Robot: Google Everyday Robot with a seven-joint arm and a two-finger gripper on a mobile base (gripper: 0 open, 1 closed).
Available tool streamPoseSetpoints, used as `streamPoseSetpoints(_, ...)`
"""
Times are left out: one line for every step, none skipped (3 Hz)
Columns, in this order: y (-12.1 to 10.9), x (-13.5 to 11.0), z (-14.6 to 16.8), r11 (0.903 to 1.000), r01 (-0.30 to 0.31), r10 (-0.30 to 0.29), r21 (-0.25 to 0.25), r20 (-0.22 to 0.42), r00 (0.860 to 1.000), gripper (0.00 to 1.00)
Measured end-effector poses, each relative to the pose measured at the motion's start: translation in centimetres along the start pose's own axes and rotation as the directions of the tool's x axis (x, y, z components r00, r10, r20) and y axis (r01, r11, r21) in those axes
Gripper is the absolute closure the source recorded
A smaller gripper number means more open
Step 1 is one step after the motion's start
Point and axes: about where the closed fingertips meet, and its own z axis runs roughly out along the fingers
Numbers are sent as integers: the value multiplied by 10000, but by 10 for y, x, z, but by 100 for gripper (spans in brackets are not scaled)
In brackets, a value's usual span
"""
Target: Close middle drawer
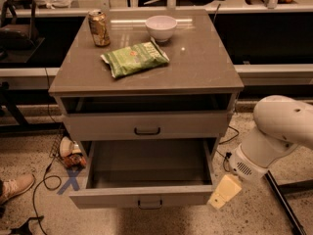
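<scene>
Sticking out toward the camera, the middle drawer (pixel 146 166) stands wide open below the cabinet top (pixel 205 67). Its long axis runs left-right across the view, and its flat front w/ the small dark bar handle (pixel 150 203) faces the viewer. Inside is bare grey floor, nothing in it. Above it the upper drawer front (pixel 107 126) sits almost flush w/ the cabinet, w/ a dark gap over it.

The gripper (pixel 225 191), a cream block at the end of the white arm (pixel 276 131), hangs low just beside the drawer's front corner on the view-right side. Can't tell if it touches. Its opening isn't visible, so can't tell if it is open or closed; nothing seen in its hold.

On top: a can (pixel 99 27) at back left, a white bowl (pixel 161 27) at back centre, and a green snack bag (pixel 135 58) lying nearer the front. On the floor at left are a blue X mark (pixel 71 180) & a shoe (pixel 14 187).
</scene>
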Motion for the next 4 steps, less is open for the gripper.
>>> streamPoseSetpoints(-6, 2, 35, 9979, -578, 578, -308, 7, 9983, 41)
streamPoseSetpoints(-11, 0, 75, 9935, -909, 908, -686, -35, 9959, 64)
streamPoseSetpoints(-15, 1, 115, 9893, -1192, 1177, -843, -218, 9928, 87)
streamPoseSetpoints(-25, 5, 170, 9815, -1808, 1791, -626, -315, 9833, 100)
